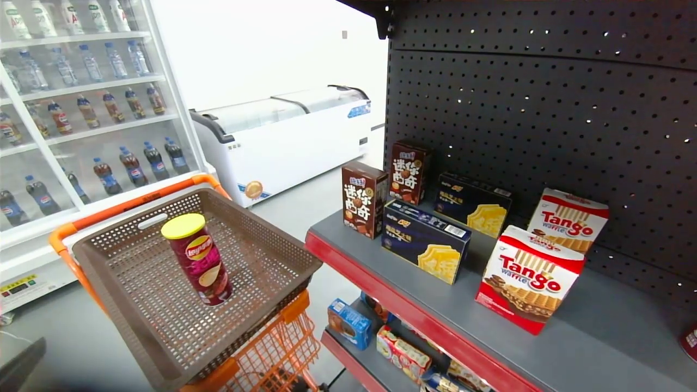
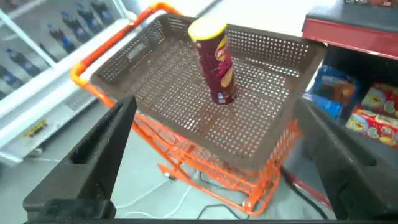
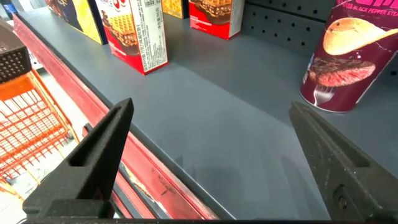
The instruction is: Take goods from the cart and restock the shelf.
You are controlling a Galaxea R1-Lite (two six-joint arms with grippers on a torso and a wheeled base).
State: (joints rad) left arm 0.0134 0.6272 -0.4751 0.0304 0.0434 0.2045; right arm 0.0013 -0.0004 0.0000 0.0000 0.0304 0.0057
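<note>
Chip can [image 1: 199, 258] is standing upright near the middle of the brown basket [image 1: 125, 226] on top of the orange cart [image 1: 65, 231], touching none of the walls. The shelf [image 1: 599, 337] is sitting just beside the cart.

Left jaws are hanging spread wide short of the basket, with the can lying ahead between their lines. Right jaws are also spread, holding nothing, low over bare shelf.

Risks, as judged:
- The can is tall and narrow. One jaw arriving first is likely to be tipping it, and a tipped can is going to be rolling on the mesh floor.
- The smooth round wall is inviting slip under an off-centre pinch.
- The cart is presumably on wheels, so a push may be shifting it.
- On the shelf, a wide swing is risking the wafer boxes [image 1: 531, 277].

Views: the right wrist view is showing a second can [image 3: 348, 56] already standing on the shelf near the back panel. In the head view only a red sliver at the shelf's far edge [image 1: 689, 342] is showing, probably that same can. The head view is giving the whole row of boxes.
</note>
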